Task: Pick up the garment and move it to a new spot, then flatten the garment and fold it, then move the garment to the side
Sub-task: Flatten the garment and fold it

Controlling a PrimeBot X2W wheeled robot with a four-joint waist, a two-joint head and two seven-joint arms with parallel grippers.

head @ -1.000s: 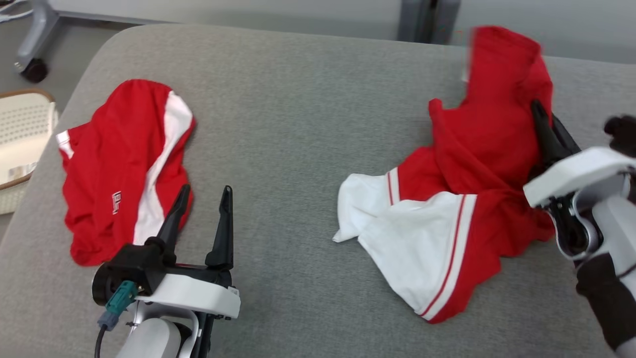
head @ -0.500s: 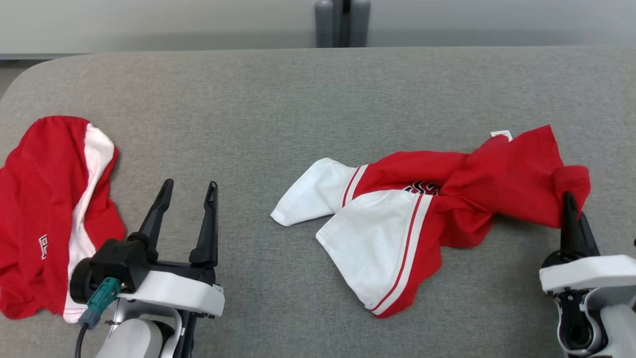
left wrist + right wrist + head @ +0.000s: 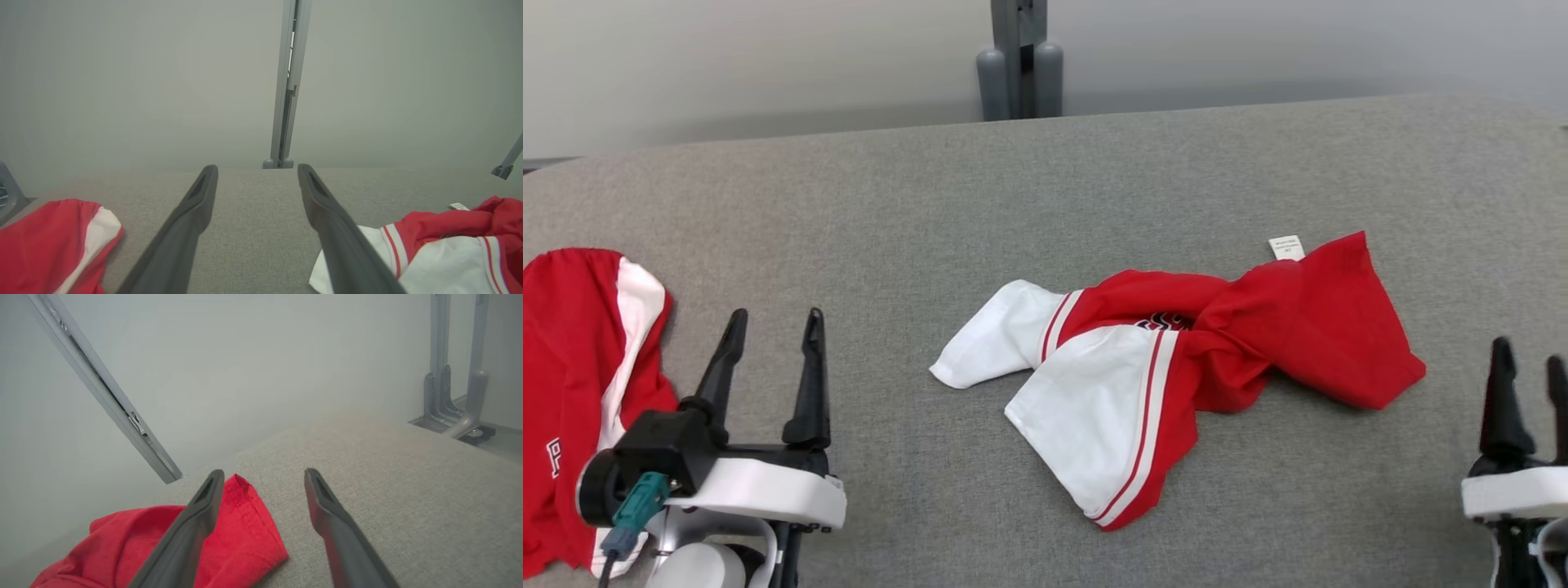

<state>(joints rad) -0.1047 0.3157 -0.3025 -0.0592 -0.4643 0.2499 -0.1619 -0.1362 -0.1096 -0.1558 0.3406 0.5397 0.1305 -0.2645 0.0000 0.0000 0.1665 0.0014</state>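
Red/white garment (image 3: 1217,343) lies twisted & bunched mid grey surface (image 3: 890,196), free of both pincers. Left pincer (image 3: 774,320) spread, empty. Right pincer (image 3: 1529,351) spread, empty, near the red hem. Prob. light, soft, floppy, so grab hem corners or white sleeve ends to flatten.

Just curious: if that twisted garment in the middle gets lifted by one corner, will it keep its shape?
Probably not: the garment lies twisted and creased, so it likely droops. It looks thin, so probably light. Pushed, it may bunch on the grey surface.
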